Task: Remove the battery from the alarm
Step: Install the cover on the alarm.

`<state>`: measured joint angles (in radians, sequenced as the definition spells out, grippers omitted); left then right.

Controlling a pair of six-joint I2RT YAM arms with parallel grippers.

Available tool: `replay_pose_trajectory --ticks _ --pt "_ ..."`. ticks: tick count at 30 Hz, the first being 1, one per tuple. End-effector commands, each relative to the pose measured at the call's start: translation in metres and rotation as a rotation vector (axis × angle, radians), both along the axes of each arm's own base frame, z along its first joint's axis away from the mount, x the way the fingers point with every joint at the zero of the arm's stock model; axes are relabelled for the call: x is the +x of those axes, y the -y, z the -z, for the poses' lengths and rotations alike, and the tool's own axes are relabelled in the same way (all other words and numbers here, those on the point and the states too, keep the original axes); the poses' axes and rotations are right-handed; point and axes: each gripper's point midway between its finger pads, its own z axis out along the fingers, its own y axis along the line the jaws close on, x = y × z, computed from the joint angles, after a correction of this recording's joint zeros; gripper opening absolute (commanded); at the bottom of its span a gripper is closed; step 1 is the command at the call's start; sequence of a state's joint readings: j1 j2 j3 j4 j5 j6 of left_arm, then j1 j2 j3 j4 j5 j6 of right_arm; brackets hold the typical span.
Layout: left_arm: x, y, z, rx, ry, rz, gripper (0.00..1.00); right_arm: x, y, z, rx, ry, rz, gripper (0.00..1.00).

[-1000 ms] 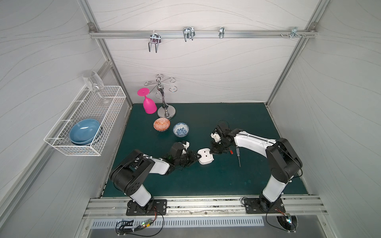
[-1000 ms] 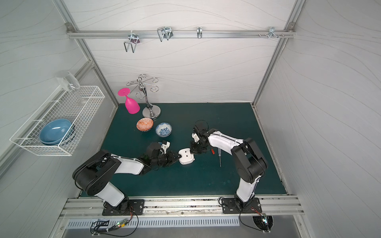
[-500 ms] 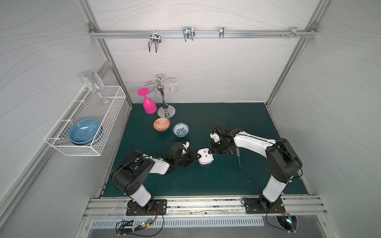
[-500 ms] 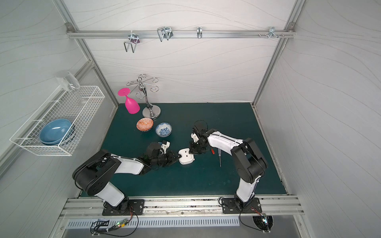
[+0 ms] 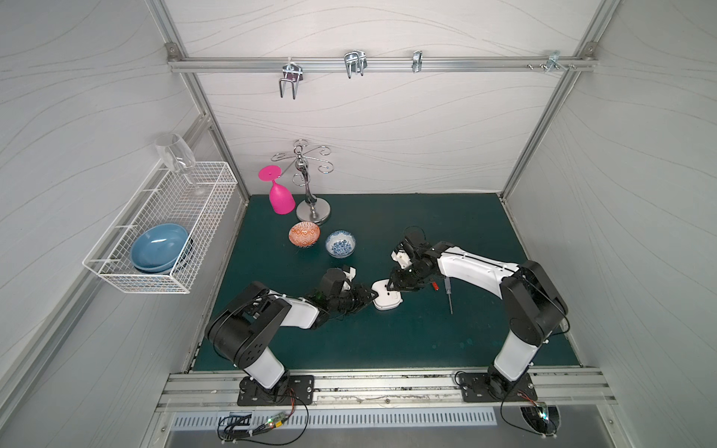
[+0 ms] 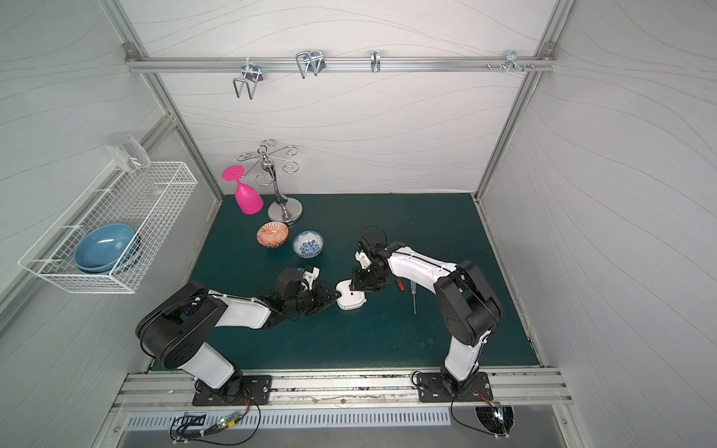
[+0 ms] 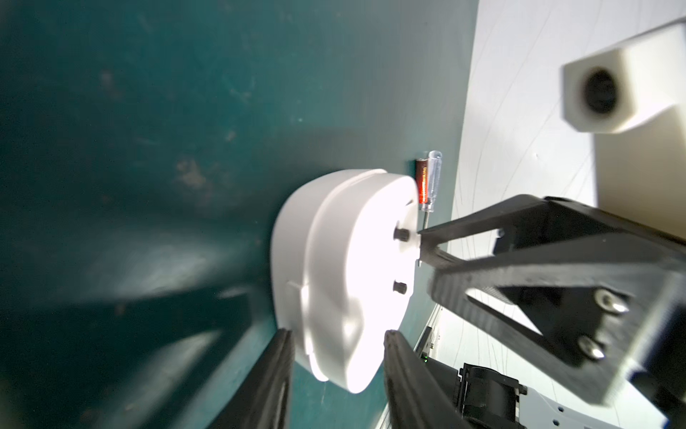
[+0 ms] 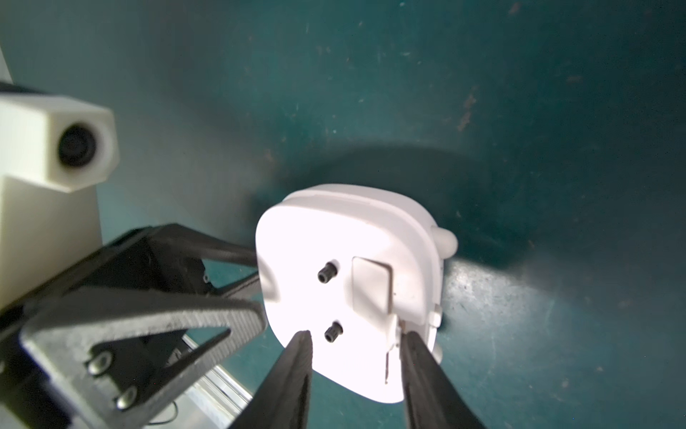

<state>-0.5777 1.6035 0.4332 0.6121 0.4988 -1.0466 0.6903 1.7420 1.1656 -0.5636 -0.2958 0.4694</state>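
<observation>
Two grippers crowd the alarm (image 5: pixel 388 298), which lies back-up near the middle of the tabletop (image 5: pixel 388 345). The left gripper (image 7: pixel 337 332) is clamped on its rim, one finger on the face side and one on the back, so that edge looks slightly raised. The right gripper (image 8: pixel 355 335) hovers just over the back with its fingers parted and nothing between them. Its tips stand either side of the lower of two black knobs (image 8: pixel 333 331), close to a square panel (image 8: pixel 371 286). We cannot tell whether that panel is seated or lifted.

The battery (image 5: pixel 435 286) is not in the alarm. It lies on the tabletop a little toward the right edge, apart from the alarm and just beside the clear handle of the screwdriver (image 5: pixel 449 296). We judge the removal itself essentially done.

We expect the battery to be light, rigid and smooth, and quick to roll if nudged. We would take it across the barrel at mid-length, fingers coming down on either side and clear of the screwdriver handle alongside. The alarm looks like a hollow, glossy plastic shell, light but slippery. Its rounded rim could slip out of a hard pinch, so we would hold it across its thickness, off the knobs.
</observation>
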Motion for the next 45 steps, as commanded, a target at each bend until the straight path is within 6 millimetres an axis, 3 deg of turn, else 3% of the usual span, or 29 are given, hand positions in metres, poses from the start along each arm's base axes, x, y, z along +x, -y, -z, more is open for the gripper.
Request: replay_pose_trajectory --ticks 1,7,12,21,24,27,32,34,37,45 --pt "0.006 -0.001 -0.009 0.007 0.048 -0.006 0.45 -0.002 0.014 -0.019 -0.057 0.055 -0.023 0.49" --pt "0.006 -0.005 -0.013 0.016 0.055 -0.013 0.46 0.005 0.027 -0.011 -0.13 0.075 -0.024 0.53" --pt "0.006 -0.005 -0.015 0.013 0.056 -0.011 0.46 0.01 0.024 0.003 -0.158 0.062 -0.035 0.53" --pt "0.006 -0.006 -0.018 0.01 0.065 -0.014 0.46 0.005 0.029 0.038 -0.237 0.014 -0.054 0.48" --pt "0.006 -0.008 -0.02 0.01 0.072 -0.016 0.48 0.005 0.03 0.036 -0.229 0.029 -0.055 0.49" --pt "0.006 -0.013 -0.021 0.014 0.078 -0.03 0.5 0.014 0.025 0.015 -0.17 0.108 -0.065 0.6" --pt "0.004 -0.028 -0.022 0.027 0.085 -0.058 0.56 0.032 0.024 -0.03 -0.073 0.359 -0.234 0.98" --pt "0.003 -0.033 -0.022 0.036 0.085 -0.068 0.58 0.033 0.034 -0.03 -0.104 0.405 -0.332 0.99" --pt "0.002 -0.04 -0.024 0.035 0.086 -0.086 0.58 0.028 0.042 -0.025 -0.082 0.313 -0.336 0.99" --pt "0.002 -0.055 -0.024 0.032 0.076 -0.122 0.57 -0.019 0.001 0.0 0.033 0.161 -0.331 0.99"
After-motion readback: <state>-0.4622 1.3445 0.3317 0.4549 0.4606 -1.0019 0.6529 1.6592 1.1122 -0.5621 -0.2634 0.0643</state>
